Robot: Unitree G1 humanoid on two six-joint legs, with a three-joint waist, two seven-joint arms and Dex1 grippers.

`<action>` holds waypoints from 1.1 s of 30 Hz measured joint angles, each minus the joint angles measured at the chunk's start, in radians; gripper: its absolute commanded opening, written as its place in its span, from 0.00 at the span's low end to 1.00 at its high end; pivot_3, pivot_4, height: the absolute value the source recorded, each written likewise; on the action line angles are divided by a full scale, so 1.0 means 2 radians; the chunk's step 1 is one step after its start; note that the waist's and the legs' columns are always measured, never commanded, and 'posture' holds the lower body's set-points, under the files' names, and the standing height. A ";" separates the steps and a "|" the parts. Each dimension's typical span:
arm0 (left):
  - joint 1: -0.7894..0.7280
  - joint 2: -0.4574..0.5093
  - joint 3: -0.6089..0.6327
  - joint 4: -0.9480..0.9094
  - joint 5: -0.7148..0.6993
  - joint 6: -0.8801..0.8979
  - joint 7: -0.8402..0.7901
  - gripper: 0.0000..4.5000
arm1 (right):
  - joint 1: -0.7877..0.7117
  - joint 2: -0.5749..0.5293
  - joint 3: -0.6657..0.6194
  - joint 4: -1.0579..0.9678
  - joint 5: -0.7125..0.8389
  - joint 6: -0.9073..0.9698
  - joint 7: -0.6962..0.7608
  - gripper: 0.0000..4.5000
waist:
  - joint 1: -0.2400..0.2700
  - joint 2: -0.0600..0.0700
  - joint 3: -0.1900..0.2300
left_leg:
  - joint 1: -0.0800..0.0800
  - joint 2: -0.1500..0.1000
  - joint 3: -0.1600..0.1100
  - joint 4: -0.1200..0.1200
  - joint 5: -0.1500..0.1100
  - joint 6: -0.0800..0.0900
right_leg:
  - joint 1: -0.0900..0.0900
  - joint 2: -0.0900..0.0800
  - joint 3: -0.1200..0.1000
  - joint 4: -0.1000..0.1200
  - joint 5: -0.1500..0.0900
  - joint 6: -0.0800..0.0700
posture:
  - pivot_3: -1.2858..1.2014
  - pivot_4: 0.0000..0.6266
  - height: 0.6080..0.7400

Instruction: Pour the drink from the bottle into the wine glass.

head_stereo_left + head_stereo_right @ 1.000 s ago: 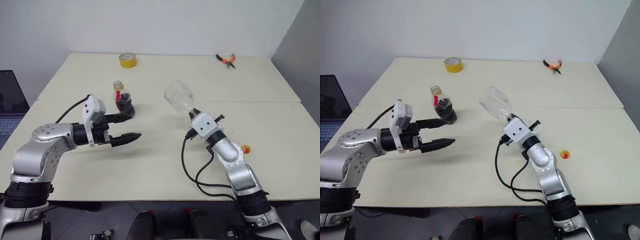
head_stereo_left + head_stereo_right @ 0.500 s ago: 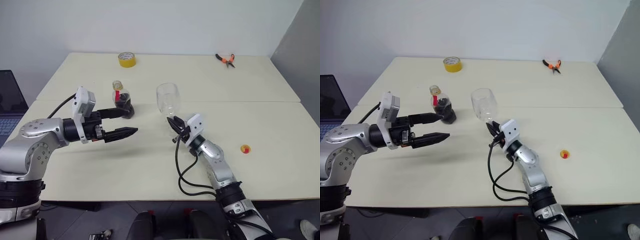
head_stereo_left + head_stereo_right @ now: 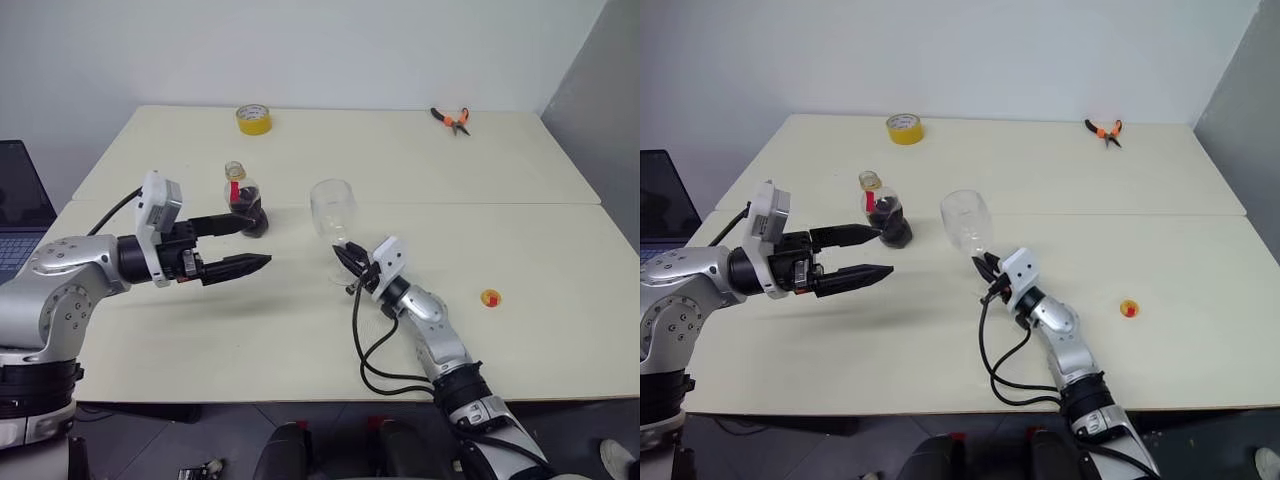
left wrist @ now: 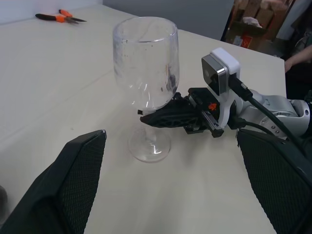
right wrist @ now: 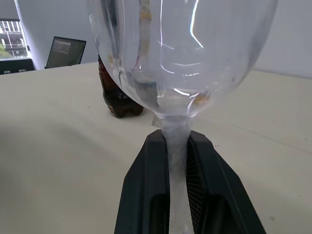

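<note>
The clear wine glass stands upright near the table's middle, and its foot looks to rest on the tabletop. My right gripper is shut on the thin stem, just under the bowl. To the left is the small bottle with a red neck label and dark drink in its lower half. My left gripper hovers open and level just in front of the bottle. Its far finger ends beside the bottle's base and nothing lies between the fingers.
A yellow tape roll and orange pliers lie at the table's far edge. A small yellow and red cap-like piece sits to the right of my right arm. A laptop stands off the table's left side.
The right arm swung left and down, turning the glass from tilted to upright and lowering it to the table. The left gripper stayed open in nearly the same place.
</note>
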 measured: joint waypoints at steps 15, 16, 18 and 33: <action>-0.001 0.000 0.000 0.022 0.004 -0.023 -0.011 1.00 | 0.011 -0.008 0.001 0.000 -0.003 0.009 -0.001 0.99 | 0.000 0.000 0.000 | 0.000 0.000 0.000 0.000 0.000 0.000 | 0.000 0.000 0.000 0.000 0.000 0.000 | 0.52 0.24 1.00; -0.001 0.000 0.000 0.023 0.005 -0.025 -0.011 1.00 | 0.010 -0.009 0.002 0.000 -0.008 0.010 -0.002 0.99 | 0.000 0.000 0.000 | 0.000 0.000 0.000 0.000 0.000 0.000 | 0.000 0.000 0.000 0.000 0.000 0.000 | 0.52 0.24 1.00; -0.001 0.000 0.000 0.025 0.007 -0.031 -0.012 1.00 | 0.008 -0.014 0.008 0.000 -0.013 0.014 -0.004 0.99 | 0.000 0.000 0.000 | 0.000 0.000 0.000 0.000 0.000 0.000 | 0.000 0.000 0.000 0.000 0.000 0.000 | 0.52 0.24 1.00; -0.001 -0.001 -0.007 0.042 0.024 -0.057 -0.023 1.00 | 0.009 -0.044 0.027 -0.019 -0.065 0.081 -0.032 0.99 | 0.001 0.000 0.000 | 0.000 0.000 0.000 0.000 0.000 0.000 | 0.000 0.000 0.000 0.000 0.000 0.000 | 0.52 0.24 1.00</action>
